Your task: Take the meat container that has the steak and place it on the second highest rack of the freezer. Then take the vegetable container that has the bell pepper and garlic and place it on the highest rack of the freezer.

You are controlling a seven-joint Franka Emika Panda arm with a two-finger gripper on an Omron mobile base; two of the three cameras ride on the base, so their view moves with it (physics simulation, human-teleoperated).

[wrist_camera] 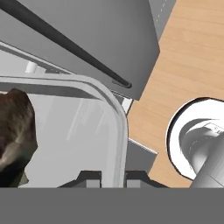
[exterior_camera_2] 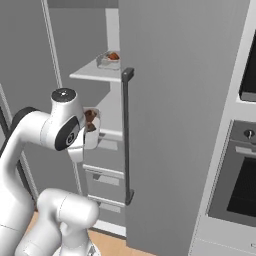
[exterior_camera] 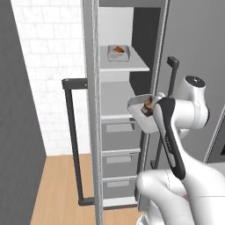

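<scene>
You had the fingers (wrist_camera: 110, 178) pinched shut on the rim of the clear meat container (exterior_camera: 139, 107), with the steak (wrist_camera: 15, 131) lying inside it. The container was held in the air at the front of the open freezer (exterior_camera: 118, 132), about level with the lower white shelf (exterior_camera: 115, 102). The vegetable container (exterior_camera: 118, 53) sat on the top shelf (exterior_camera: 127, 66). White tile wall (exterior_camera: 48, 66) stood to the left, wood floor (exterior_camera: 57, 189) below, and a wall oven (exterior_camera_2: 240, 170) to the right.
</scene>
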